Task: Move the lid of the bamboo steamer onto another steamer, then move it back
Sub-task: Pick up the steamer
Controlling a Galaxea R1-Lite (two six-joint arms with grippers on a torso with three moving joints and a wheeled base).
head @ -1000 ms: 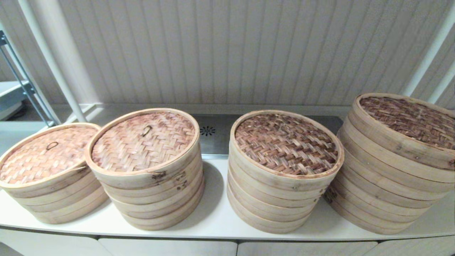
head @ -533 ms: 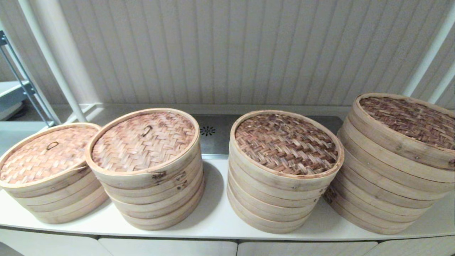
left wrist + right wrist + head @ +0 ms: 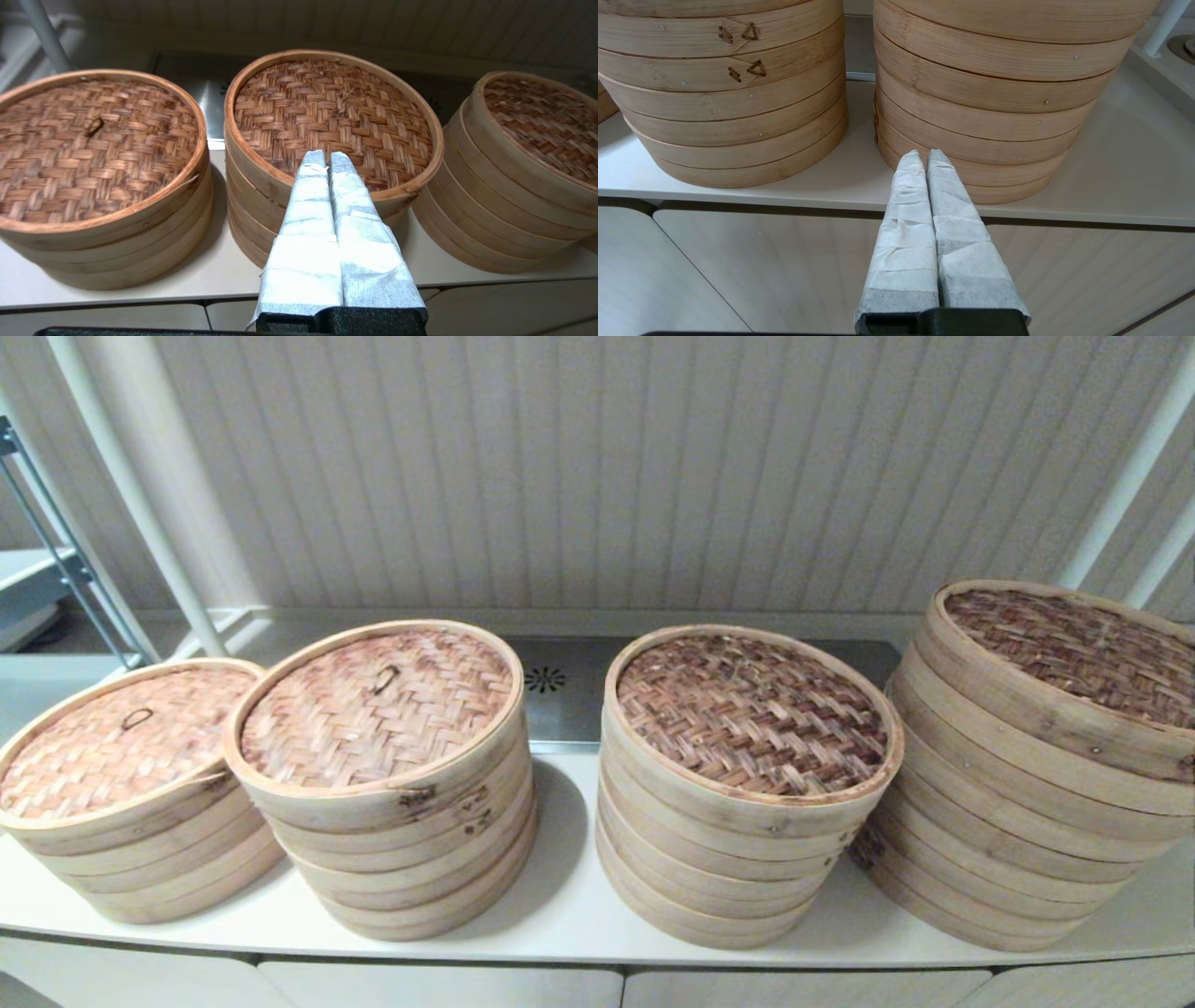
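Several bamboo steamer stacks stand in a row on the white counter (image 3: 569, 896), each topped by a woven lid. The two left lids (image 3: 121, 747) (image 3: 373, 709) are pale and carry a small loop handle. The two right lids (image 3: 752, 714) (image 3: 1074, 653) are darker. Neither arm shows in the head view. My left gripper (image 3: 327, 156) is shut and empty, held in front of and above the near rim of the third stack (image 3: 334, 107). My right gripper (image 3: 924, 155) is shut and empty, low before the counter edge, pointing at the base of a stack (image 3: 980, 116).
A steel plate (image 3: 560, 691) lies behind the stacks against the ribbed wall. White posts (image 3: 140, 495) rise at both back corners, and a metal rack (image 3: 37, 560) stands far left. Cabinet fronts (image 3: 761, 261) lie below the counter. Bare counter (image 3: 1134, 158) extends beside the rightmost stack.
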